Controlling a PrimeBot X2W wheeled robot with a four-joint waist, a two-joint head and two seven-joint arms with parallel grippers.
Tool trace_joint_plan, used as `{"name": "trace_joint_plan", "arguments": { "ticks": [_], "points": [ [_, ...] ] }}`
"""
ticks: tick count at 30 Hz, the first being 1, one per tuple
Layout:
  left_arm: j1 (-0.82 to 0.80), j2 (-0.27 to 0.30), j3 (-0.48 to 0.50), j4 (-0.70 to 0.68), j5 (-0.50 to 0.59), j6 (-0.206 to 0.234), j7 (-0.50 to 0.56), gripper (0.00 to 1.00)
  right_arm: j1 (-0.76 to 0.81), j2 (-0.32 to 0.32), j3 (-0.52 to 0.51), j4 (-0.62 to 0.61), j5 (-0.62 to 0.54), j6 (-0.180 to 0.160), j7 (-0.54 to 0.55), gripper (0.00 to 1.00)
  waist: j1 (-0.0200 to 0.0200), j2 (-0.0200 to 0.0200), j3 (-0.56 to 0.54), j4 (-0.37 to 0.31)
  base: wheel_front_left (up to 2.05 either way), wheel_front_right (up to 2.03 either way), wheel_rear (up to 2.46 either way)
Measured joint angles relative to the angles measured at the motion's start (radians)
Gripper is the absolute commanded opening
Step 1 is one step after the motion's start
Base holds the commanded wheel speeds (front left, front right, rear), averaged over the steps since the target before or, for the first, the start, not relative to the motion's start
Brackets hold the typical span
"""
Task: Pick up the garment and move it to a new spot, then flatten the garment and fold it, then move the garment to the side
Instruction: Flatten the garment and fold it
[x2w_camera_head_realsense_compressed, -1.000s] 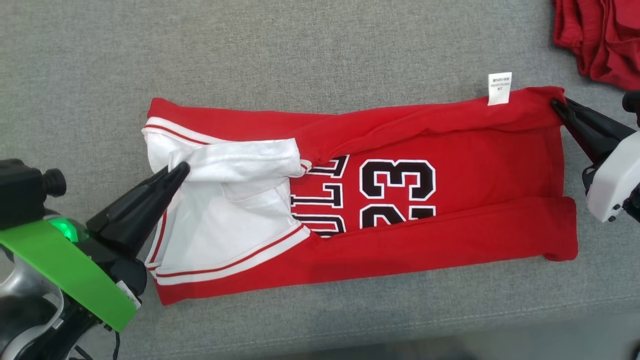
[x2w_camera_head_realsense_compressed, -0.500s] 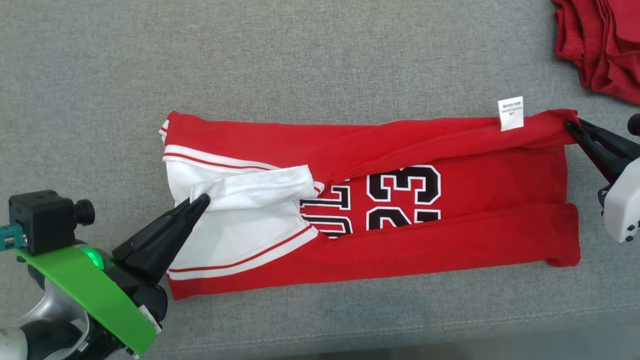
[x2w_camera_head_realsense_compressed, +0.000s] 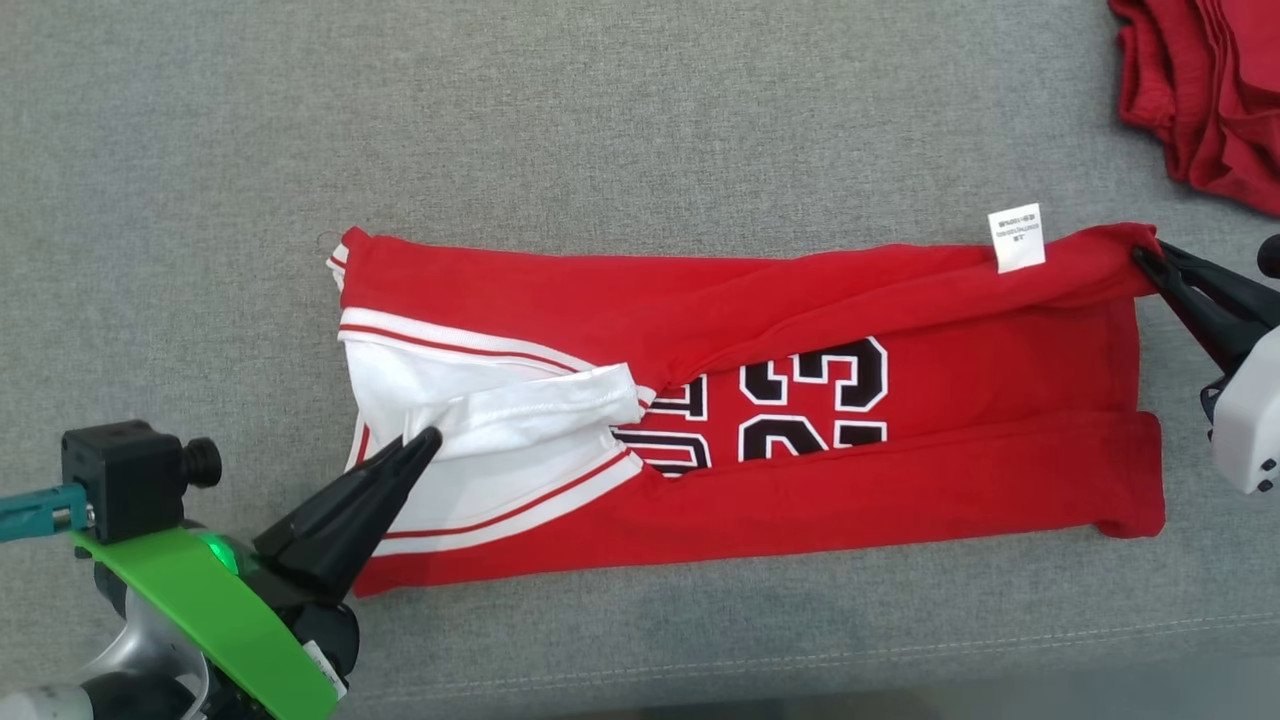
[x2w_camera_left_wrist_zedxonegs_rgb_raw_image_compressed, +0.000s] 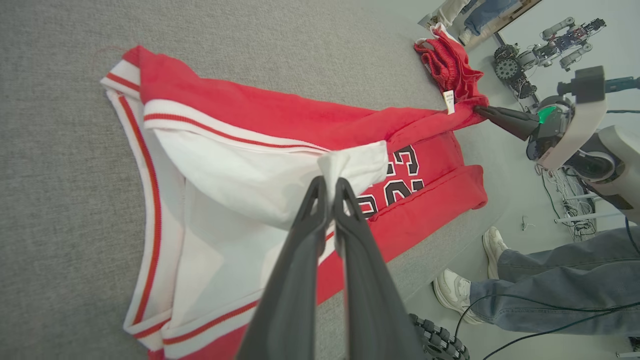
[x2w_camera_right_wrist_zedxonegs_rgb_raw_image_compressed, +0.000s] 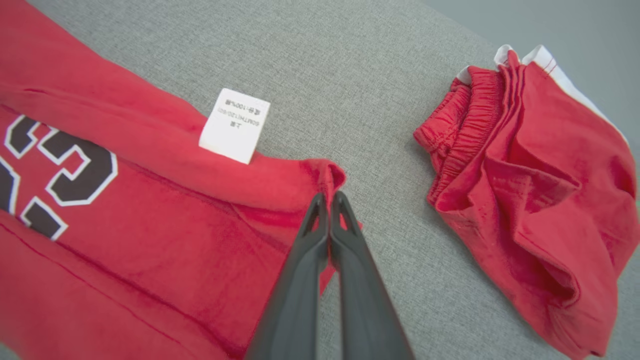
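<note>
light: bright, even (diffuse) | shadows: faint, soft under garment (x2w_camera_head_realsense_compressed: 900, 490) | focus: sharp | wrist edges: bowed

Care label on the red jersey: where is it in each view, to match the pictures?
Head view: care label, upper right, on the top edge of the jersey.
Left wrist view: upper right, small, at the far corner.
Right wrist view: left of centre, upper half.
Shared landmark: the right claw pinching the corner beside it.

The garment (x2w_camera_head_realsense_compressed: 800, 500) lies lengthwise across the middle of the table (x2w_camera_head_realsense_compressed: 600, 120); a bunched cloth (x2w_camera_head_realsense_compressed: 1215, 90) sits apart at its two o'clock.
</note>
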Motion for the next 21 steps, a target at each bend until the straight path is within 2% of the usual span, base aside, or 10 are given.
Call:
{"name": "trace_joint_plan", "arguments": {
  "ticks": [21],
  "points": [
    [0.066, 0.0, 0.003, 0.064, 0.003, 0.009, -0.01, 0.0, 0.046, -0.032, -0.001, -0.023, -0.025, -0.005, -0.002, 0.0, 0.0, 0.0, -0.009, -0.007, 0.0, 0.0, 0.0]
  ]
}}
